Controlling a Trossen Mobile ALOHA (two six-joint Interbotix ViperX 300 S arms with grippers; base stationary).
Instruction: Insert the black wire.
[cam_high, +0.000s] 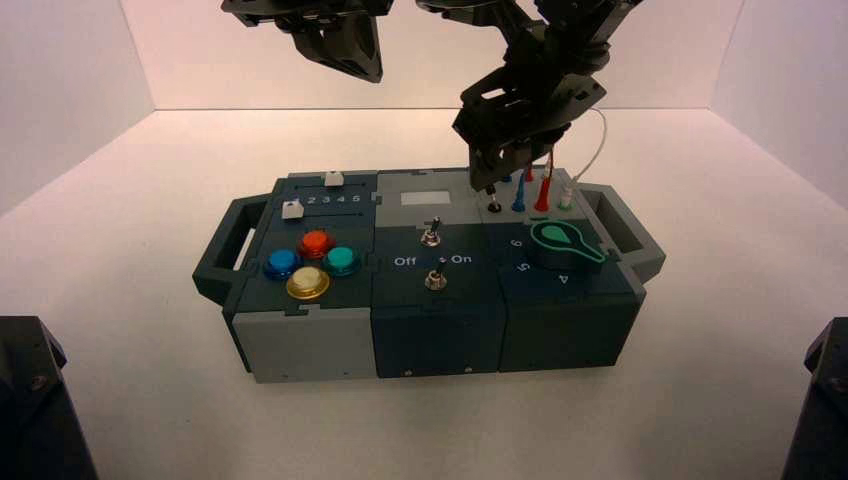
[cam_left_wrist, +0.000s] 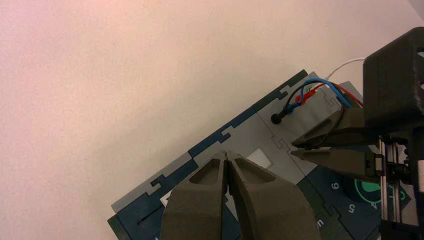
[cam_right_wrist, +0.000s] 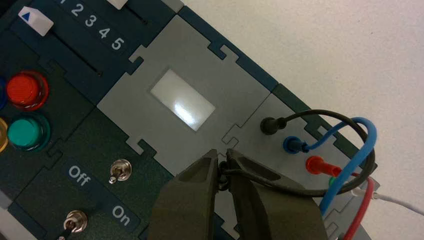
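The black wire (cam_right_wrist: 320, 115) loops over the box's grey socket panel (cam_right_wrist: 250, 145). One of its black plugs (cam_right_wrist: 270, 125) sits in the end socket of the row. My right gripper (cam_right_wrist: 223, 155) is shut on the other black plug (cam_right_wrist: 221, 174), which is pinched just behind the fingertips. In the high view the right gripper (cam_high: 490, 182) hangs over the panel's back right part, just above a dark socket (cam_high: 494, 207). My left gripper (cam_high: 352, 58) is parked high above the box's back, and the left wrist view shows the left gripper (cam_left_wrist: 227, 156) shut and empty.
A blue plug (cam_right_wrist: 292, 145), a red plug (cam_right_wrist: 316, 165) and a white lead (cam_right_wrist: 395, 200) share the socket row. The green knob (cam_high: 563, 243) lies just in front of it. Two toggle switches (cam_high: 431, 235) stand mid-box, with coloured buttons (cam_high: 315, 243) and sliders (cam_high: 292, 209) on the box's left.
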